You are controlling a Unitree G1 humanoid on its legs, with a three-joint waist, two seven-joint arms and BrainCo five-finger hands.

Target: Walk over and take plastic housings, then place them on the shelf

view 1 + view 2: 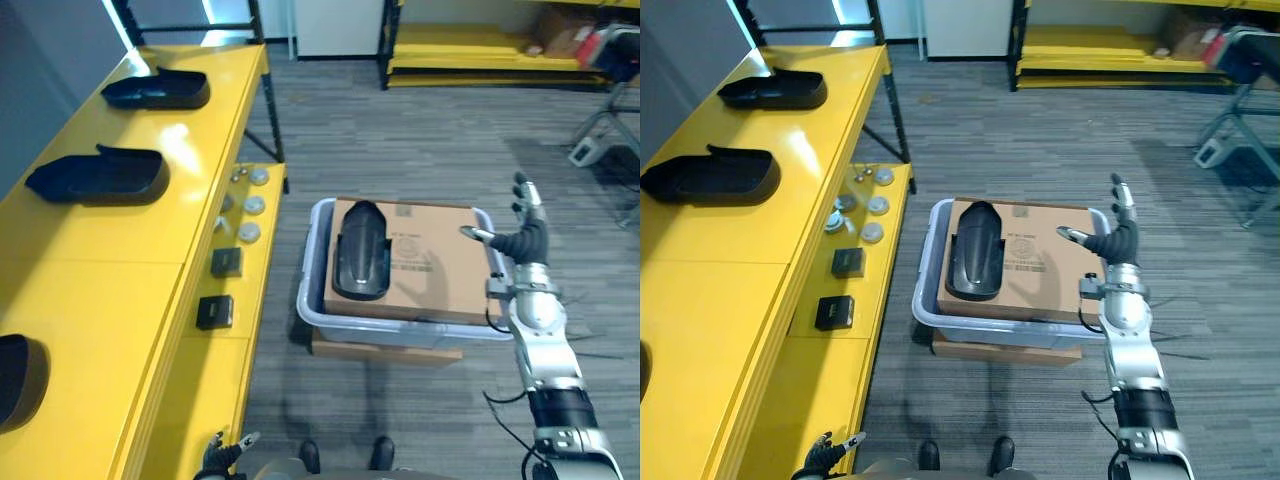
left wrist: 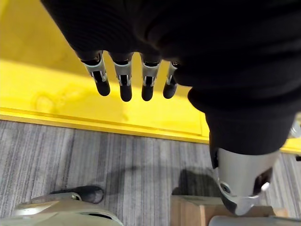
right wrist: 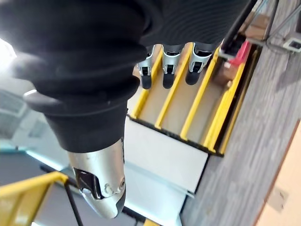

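A black plastic housing (image 1: 360, 250) lies on a brown cardboard sheet (image 1: 430, 265) that covers a grey bin (image 1: 318, 318) on the floor. Two more black housings (image 1: 100, 177) (image 1: 157, 91) rest on the yellow shelf (image 1: 110, 290) at the left, and part of a third (image 1: 20, 378) shows at the near left edge. My right hand (image 1: 522, 238) is raised to the right of the bin, fingers straight and open, holding nothing. My left hand (image 2: 123, 77) hangs low beside the shelf's edge, fingers relaxed and empty.
A lower yellow ledge (image 1: 235, 300) carries two small black boxes (image 1: 215, 312) and several round metal pieces (image 1: 249, 205). A flat cardboard piece (image 1: 385, 350) lies under the bin. Another yellow rack (image 1: 480, 50) stands at the back, and a grey stand (image 1: 600, 130) at the far right.
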